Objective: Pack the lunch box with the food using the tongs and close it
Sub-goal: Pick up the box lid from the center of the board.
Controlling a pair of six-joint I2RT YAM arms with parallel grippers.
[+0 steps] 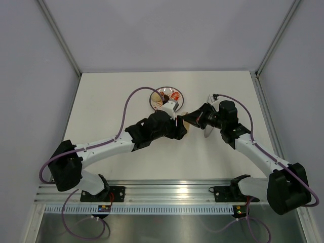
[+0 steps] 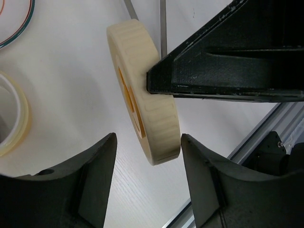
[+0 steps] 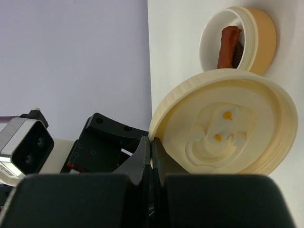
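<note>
Two arms meet over the middle of the white table [image 1: 111, 101], fingers nearly nose to nose; between them stands the flat cream lid [image 3: 223, 128], tipped up on its edge rather than lying flat. The right gripper [image 3: 150, 145] has its fingers pinched tight on the lid's ribbed rim, and it is this grip that carries the disc; from the left wrist camera one black finger of it shows lapped over the rim. The left gripper [image 2: 148, 140] stands with its jaws parted on either side of the lid's lower edge; one finger is plainly clear of the disc, the other sits just beside the rim, and I cannot tell whether it touches.

The lunch box [image 3: 266, 33] rests on the table just beyond the raised lid, uncovered; in the right wrist view its mouth shows, and inside lies the food [image 3: 228, 42], a red-brown strip with a darker piece beside it. In the left wrist view only a curve of its rim shows at the left edge, apart from the lid.

The tongs [image 2: 163, 23] lie on the table behind the lid; only two thin silver arms show at the top of the left wrist view, a little apart, with no finger on them there; their joined end is hidden. Farther back on the table, near the left gripper, sits the red-and-white plate [image 1: 158, 91], with a few red bits on it.
</note>
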